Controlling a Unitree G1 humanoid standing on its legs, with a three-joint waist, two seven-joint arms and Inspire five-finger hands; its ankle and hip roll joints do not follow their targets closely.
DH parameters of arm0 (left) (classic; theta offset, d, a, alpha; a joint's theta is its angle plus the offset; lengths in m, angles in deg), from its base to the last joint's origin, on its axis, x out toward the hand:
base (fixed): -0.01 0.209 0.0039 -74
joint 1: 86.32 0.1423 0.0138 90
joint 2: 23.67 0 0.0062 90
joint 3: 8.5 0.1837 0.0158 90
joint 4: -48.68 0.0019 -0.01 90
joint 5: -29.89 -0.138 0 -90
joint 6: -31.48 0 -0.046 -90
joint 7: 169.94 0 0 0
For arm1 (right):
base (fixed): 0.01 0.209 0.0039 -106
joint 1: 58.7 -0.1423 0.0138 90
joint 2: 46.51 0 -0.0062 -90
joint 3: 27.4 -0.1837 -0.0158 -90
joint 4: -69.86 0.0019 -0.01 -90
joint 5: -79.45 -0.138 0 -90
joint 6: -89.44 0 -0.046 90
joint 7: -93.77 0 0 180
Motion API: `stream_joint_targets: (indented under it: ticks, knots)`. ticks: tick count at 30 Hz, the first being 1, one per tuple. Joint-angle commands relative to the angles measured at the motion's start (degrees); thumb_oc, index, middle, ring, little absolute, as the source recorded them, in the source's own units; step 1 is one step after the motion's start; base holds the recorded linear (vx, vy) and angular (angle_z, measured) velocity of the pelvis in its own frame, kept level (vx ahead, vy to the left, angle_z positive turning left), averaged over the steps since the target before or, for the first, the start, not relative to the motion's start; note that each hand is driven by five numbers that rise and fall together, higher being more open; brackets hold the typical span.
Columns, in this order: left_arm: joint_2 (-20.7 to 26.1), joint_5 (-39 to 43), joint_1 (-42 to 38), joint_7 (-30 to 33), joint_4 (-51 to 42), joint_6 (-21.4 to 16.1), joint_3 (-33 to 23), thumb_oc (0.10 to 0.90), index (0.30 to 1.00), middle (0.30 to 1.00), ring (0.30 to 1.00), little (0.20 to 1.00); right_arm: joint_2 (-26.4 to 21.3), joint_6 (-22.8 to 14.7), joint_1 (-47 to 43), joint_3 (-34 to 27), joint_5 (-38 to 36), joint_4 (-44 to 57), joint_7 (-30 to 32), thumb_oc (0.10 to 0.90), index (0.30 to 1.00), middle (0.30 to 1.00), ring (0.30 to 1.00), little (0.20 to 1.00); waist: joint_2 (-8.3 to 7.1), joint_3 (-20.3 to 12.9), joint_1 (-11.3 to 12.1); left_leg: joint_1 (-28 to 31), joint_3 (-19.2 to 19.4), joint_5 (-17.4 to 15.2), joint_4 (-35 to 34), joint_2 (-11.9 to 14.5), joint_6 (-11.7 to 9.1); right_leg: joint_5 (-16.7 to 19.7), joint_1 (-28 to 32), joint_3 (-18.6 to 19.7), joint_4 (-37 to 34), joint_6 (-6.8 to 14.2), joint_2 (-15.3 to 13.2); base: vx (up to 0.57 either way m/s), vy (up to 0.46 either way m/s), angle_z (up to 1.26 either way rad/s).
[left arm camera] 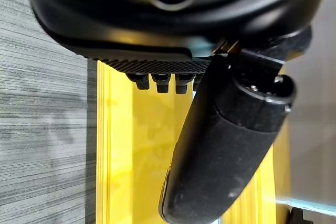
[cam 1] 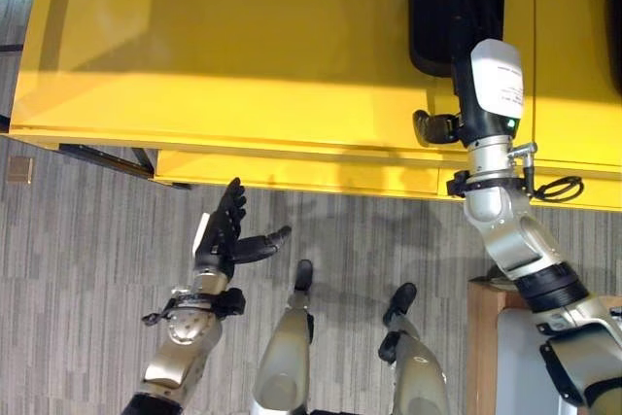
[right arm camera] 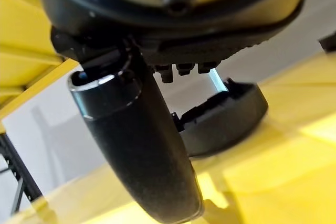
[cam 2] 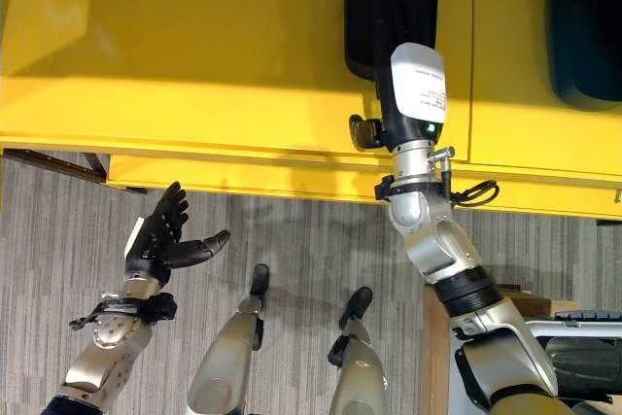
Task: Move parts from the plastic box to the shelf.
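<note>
A: The right robot hand (cam 1: 435,127) is reaching over the front edge of the broad yellow shelf (cam 1: 243,65), with the silver-grey arm stretched up from the lower right. Its thumb sticks out to the side at the shelf's front part. In the right wrist view the thumb stands out straight and the short fingertips (right arm camera: 185,68) are in a row, so the fingers look relaxed and they hold nothing.

B: And the part?

A: A dark, curved plastic part (cam 1: 452,12) with a rounded edge lies on the yellow shelf, just past that robot hand. From the head camera I cannot tell if the fingers touch it. In the right wrist view there is a small gap between the fingertips and the part. Another dark rounded part (cam 2: 586,26) lies further to the right on the same shelf, well apart from the first one.

B: The left robot hand?

A: The left robot hand (cam 1: 225,235) is in the air over the grey striped carpet floor (cam 1: 78,279), in front of the shelf's edge, fingers spread and thumb out, with nothing in it.

B: Is there room?

A: The left side of the shelf is bare yellow surface. A wooden-edged piece of furniture (cam 1: 483,337) stands at the lower right.
</note>
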Motion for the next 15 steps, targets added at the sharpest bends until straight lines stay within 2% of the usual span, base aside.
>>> stream_joint_targets:
  ticks: [1,8,15]
  knots:
    - [4.3,-2.3,3.3,0.0,-6.9,-5.0,-2.7,0.9,1.0,1.0,1.0,1.0,-4.0,-2.3,-6.6,-0.6,3.8,5.1,2.1,0.9,1.0,1.0,1.0,1.0,-0.71,-5.0,-0.2,-0.5,2.8,1.1,-0.9,1.3,1.1,-5.7,1.0,1.4,8.8,3.2,-4.3,0.0,0.0,0.0]
    - [4.5,-2.3,3.5,-0.4,-6.8,-5.0,-2.9,0.9,1.0,1.0,1.0,1.0,-5.2,-2.7,-6.6,0.5,4.5,5.0,0.8,0.9,1.0,1.0,1.0,1.0,-0.91,-4.8,0.0,-0.5,2.7,1.1,-0.9,1.4,1.1,-5.8,1.0,1.3,8.9,3.2,-4.2,0.0,0.0,0.0]
    - [4.5,-2.0,3.8,-1.0,-6.3,-5.2,-3.0,0.9,1.0,1.0,1.0,1.0,-6.5,-2.4,-8.0,3.7,4.7,0.1,-1.4,0.9,1.0,1.0,1.0,1.0,-1.01,-4.6,0.4,-0.7,2.6,1.0,-0.7,1.3,1.1,-5.7,0.8,1.2,9.1,3.2,-4.3,0.0,0.0,0.0]
